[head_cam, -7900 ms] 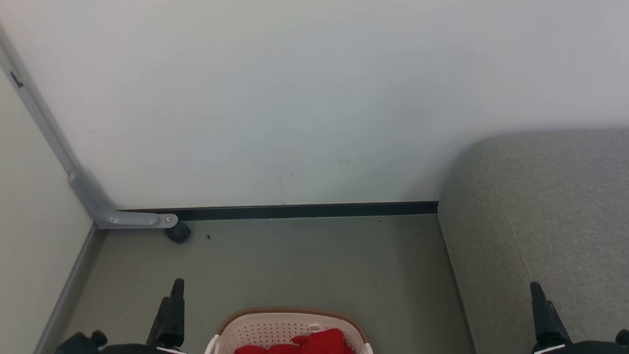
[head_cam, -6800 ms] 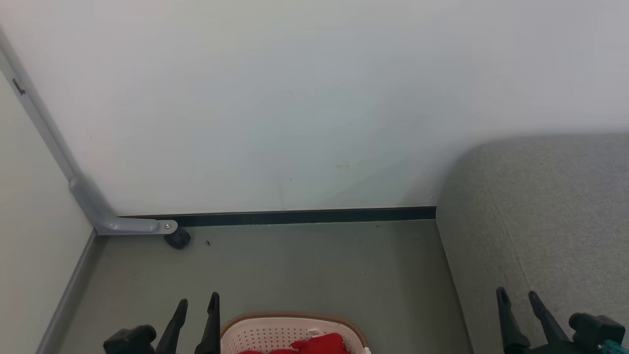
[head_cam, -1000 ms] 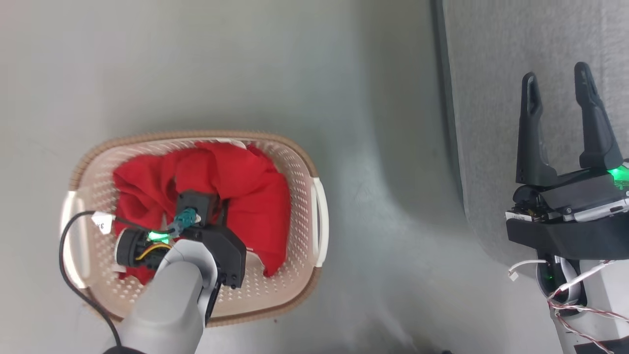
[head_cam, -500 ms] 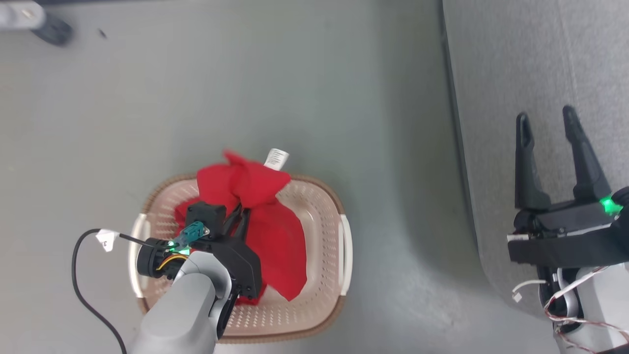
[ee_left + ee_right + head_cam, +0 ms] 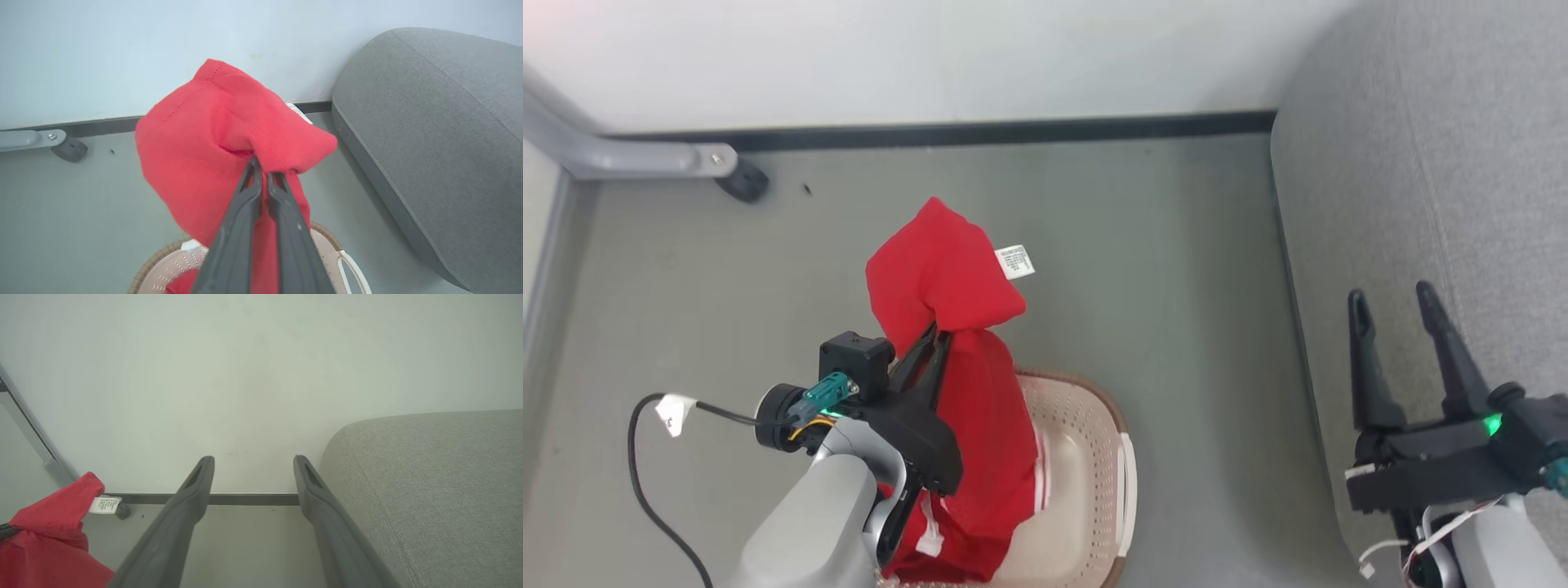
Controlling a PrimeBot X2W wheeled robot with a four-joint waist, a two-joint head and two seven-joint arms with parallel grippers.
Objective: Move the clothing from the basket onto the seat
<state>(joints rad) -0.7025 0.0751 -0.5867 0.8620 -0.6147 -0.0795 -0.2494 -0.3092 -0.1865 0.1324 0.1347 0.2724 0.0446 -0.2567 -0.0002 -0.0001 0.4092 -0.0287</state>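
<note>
The left gripper point(image 5: 938, 336) and right gripper point(image 5: 1390, 296) each have two long, tapering matt-black fingers point(image 5: 1368, 376) on a black housing with a small green light point(image 5: 1492, 425), while the smooth pale-grey forearm point(image 5: 805, 531) carries a teal plug point(image 5: 821, 390) and a looping black cable point(image 5: 631, 461) with a white tag point(image 5: 668, 411), possibly numbered.

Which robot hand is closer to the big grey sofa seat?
The right. The right gripper hangs open over the seat's edge. The left gripper is above the basket, shut on the clothing, with floor between it and the seat.
</note>
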